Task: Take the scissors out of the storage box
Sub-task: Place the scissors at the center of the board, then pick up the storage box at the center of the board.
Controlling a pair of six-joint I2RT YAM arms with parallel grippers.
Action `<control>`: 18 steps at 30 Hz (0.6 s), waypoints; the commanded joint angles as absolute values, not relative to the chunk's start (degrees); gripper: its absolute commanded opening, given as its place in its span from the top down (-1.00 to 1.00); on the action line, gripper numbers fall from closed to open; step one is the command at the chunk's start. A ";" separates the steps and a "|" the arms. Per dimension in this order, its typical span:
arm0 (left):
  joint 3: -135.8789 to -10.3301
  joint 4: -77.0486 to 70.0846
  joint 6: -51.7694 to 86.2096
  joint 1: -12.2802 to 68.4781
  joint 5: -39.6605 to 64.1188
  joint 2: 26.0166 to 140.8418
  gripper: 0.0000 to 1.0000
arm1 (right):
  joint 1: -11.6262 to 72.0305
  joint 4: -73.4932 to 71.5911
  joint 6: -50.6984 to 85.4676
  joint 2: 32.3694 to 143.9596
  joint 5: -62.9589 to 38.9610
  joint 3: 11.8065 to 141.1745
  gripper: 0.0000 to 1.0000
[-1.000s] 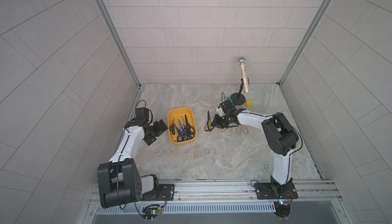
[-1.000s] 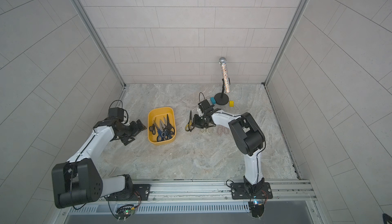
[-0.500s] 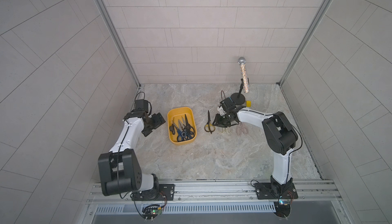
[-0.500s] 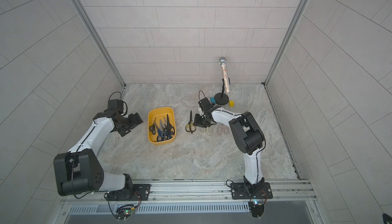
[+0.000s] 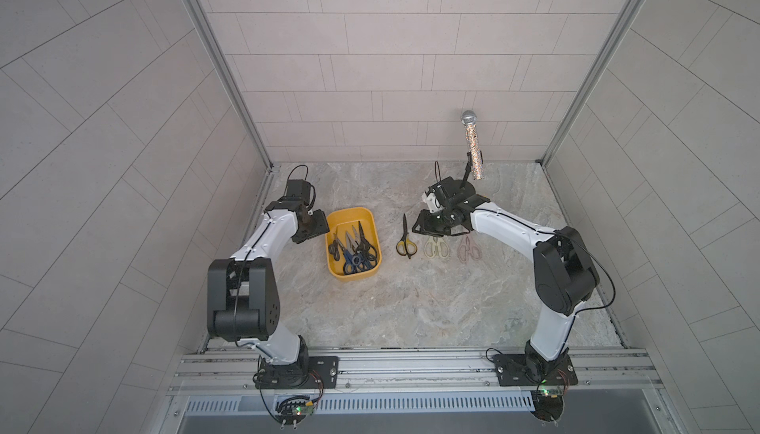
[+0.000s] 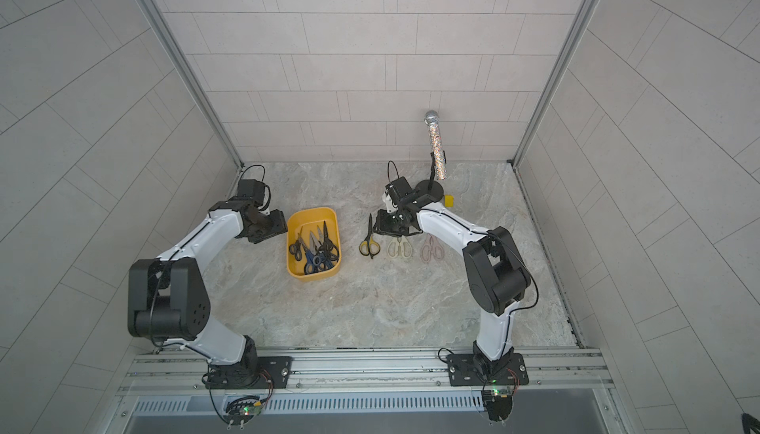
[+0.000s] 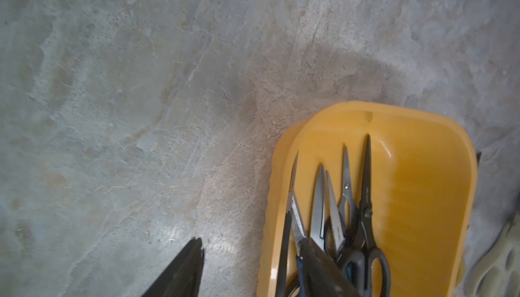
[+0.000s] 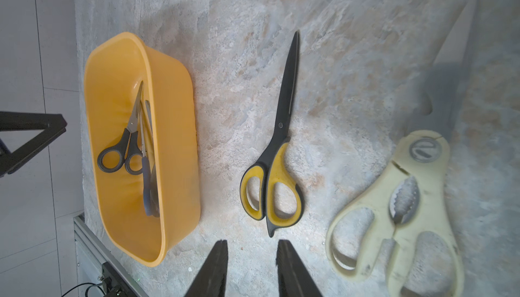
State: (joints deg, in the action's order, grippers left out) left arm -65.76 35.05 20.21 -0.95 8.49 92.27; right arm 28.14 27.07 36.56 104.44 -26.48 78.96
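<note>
A: Scissors [image 5: 354,253], location?

B: Split. Overlapping heap with black and dark blue handles inside the storage box [image 5: 368,222], blades toward the back wall. Too tangled for a count. Three more flat on the tabletop [image 5: 411,308], in a row right of the box and clear of it: black-and-yellow pair [image 5: 405,243] nearest, cream shears [image 5: 436,248] next, pink shears [image 5: 468,249] farthest. No contact between them.

A: Right pincer [image 8: 253,243]?

B: Spread, nothing between the fingers. Above bare tabletop, just beside the black-and-yellow pair, not touching it.

A: Left pincer [image 7: 250,245]?

B: Spread too, pinching nothing. At the box's left side. In the wrist view, one finger [image 7: 191,264] outside over the tabletop and the other apparently over the heap inside, box wall between them. Contact with the heap: cannot tell.

A: Other items?

B: Glitter microphone [image 5: 472,144] on a stand at the back, small yellow block [image 6: 448,200] by its base. Both well apart from the box.
</note>
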 commanded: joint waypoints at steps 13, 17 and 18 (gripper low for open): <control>-71.73 33.85 19.03 1.73 7.45 101.48 0.19 | 29.53 30.25 35.51 102.44 -23.64 78.75 0.32; -72.39 33.53 19.05 2.07 7.01 103.73 0.54 | 29.71 30.26 35.51 102.74 -23.63 79.25 0.32; -72.58 33.76 19.07 2.02 6.92 104.19 0.65 | 29.79 30.30 35.51 102.82 -23.37 79.41 0.32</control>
